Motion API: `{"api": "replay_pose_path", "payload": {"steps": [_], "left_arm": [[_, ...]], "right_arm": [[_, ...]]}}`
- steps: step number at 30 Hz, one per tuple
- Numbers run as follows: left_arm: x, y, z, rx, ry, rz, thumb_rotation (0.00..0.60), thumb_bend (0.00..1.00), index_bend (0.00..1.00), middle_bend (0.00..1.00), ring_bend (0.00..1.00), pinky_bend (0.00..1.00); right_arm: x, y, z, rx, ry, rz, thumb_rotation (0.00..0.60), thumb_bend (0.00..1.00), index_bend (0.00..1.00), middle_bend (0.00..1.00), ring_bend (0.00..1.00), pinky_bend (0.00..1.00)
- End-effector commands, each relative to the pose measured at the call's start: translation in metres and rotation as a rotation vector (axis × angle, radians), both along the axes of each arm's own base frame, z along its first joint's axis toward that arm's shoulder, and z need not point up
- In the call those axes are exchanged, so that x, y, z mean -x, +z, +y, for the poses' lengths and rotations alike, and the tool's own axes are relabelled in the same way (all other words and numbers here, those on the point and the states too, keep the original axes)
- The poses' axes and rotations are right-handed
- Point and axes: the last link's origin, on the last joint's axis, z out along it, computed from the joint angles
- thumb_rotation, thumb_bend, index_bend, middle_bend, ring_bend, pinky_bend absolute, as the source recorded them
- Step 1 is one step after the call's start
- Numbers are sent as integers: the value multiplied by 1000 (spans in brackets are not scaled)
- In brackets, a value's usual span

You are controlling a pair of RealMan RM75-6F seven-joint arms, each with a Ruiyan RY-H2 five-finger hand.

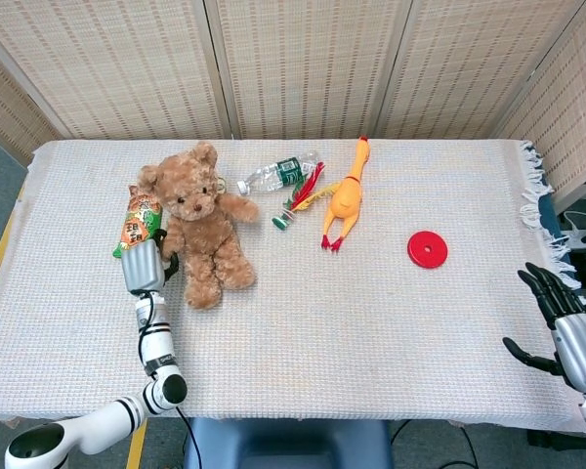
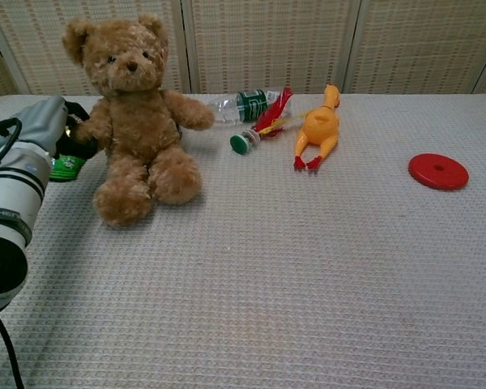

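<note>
The left hand (image 1: pixel 143 267) has its dark fingers (image 2: pixel 74 139) closed around the near arm of the teddy bear (image 1: pixel 197 233), which sits upright on the counter (image 1: pixel 303 322) and leans slightly toward that hand. Just beyond the fingers, partly hidden behind the hand and the bear's arm, a green snack packet (image 1: pixel 137 217) lies flat on the cloth. On the far side of the bear from the fingers, a clear water bottle (image 1: pixel 278 173) with a green label lies on its side, its neck close to the bear's other paw. Next past it is a small bundle of red feathers with a green round base (image 1: pixel 298 199), and just beside that a yellow rubber chicken (image 1: pixel 347 197) lies stretched out, head pointing toward the screens. Further still, well apart from the rest, a red disc (image 1: pixel 427 249) lies flat. The right hand (image 1: pixel 565 322) hangs over the right end of the counter, its fingers (image 1: pixel 539 286) spread apart and holding nothing.
</note>
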Motion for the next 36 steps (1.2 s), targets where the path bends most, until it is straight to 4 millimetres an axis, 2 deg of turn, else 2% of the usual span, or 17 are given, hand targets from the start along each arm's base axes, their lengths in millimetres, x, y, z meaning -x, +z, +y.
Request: {"api": "replay_pose_path", "payload": {"steps": [1, 6, 14, 16, 17, 19, 21, 23, 25, 30, 36], "left_arm": [[-3, 2, -1, -40, -46, 7, 600, 484, 452, 629, 532, 563], [0, -4, -2, 37, 16, 2, 600, 482, 485, 658, 544, 562], [2, 0, -4, 29, 14, 26, 600, 483, 474, 643, 542, 559], [2, 3, -5, 18, -2, 24, 600, 481, 431, 584, 518, 553], [0, 5, -5, 8, -19, 17, 600, 480, 382, 522, 485, 550], [-2, 8, -8, 3, -54, 5, 600, 474, 270, 395, 396, 542], [-2, 12, -15, 23, -104, 9, 600, 454, 116, 236, 265, 490], [0, 16, -26, 68, -155, 45, 600, 432, 26, 131, 179, 429], [5, 22, -39, 110, -191, 80, 600, 413, 0, 63, 125, 392], [24, 41, -78, 215, -226, 183, 600, 395, 0, 3, 67, 361], [49, 76, -118, 249, -250, 293, 600, 397, 0, 0, 62, 358]], "right_arm": [[0, 0, 0, 1, -1, 0, 600, 109, 0, 0, 0, 132], [0, -1, 1, -5, 2, 2, 600, 109, 0, 0, 0, 132], [0, -1, -1, -3, -3, 3, 600, 109, 0, 0, 0, 132], [0, -2, -1, -3, -5, 6, 600, 109, 0, 0, 0, 132], [0, -2, -1, -6, -5, 8, 600, 109, 0, 0, 0, 132], [0, -2, -1, -8, -3, 7, 600, 109, 0, 0, 0, 132], [0, -2, -1, -6, -6, 7, 600, 109, 0, 0, 0, 132], [0, -2, -2, -6, -9, 8, 600, 109, 0, 0, 0, 132], [0, -2, -1, -7, -6, 8, 600, 109, 0, 0, 0, 132], [0, -4, -1, -8, -8, 12, 600, 110, 0, 0, 0, 132], [-1, -7, -2, -11, -10, 20, 600, 109, 0, 0, 0, 132]]}}
